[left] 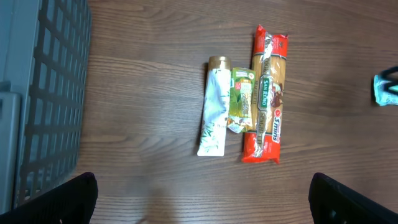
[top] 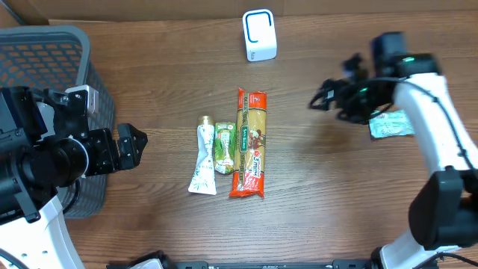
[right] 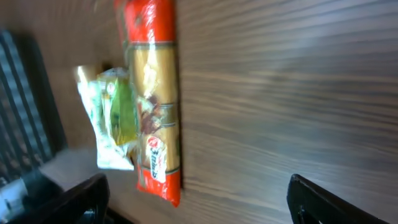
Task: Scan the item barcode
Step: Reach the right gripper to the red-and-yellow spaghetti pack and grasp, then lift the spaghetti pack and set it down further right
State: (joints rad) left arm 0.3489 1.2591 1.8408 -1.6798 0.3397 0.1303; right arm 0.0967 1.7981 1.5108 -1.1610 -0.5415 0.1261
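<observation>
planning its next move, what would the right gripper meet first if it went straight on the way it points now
Probably the pasta pack, near its top end. The right gripper may be too high, though: its height is unclear, so it could pass over.

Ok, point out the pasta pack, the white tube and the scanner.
pasta pack point(top: 250, 142): overhead view, middle of the label.
white tube point(top: 202, 161): overhead view, middle of its body.
scanner point(top: 259, 35): overhead view, its front face.

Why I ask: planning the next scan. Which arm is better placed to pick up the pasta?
Probably right. The right arm hangs nearer the pasta, jaws open, with nothing between. From the left arm, also open, the tube and green packet lie in the way.
</observation>
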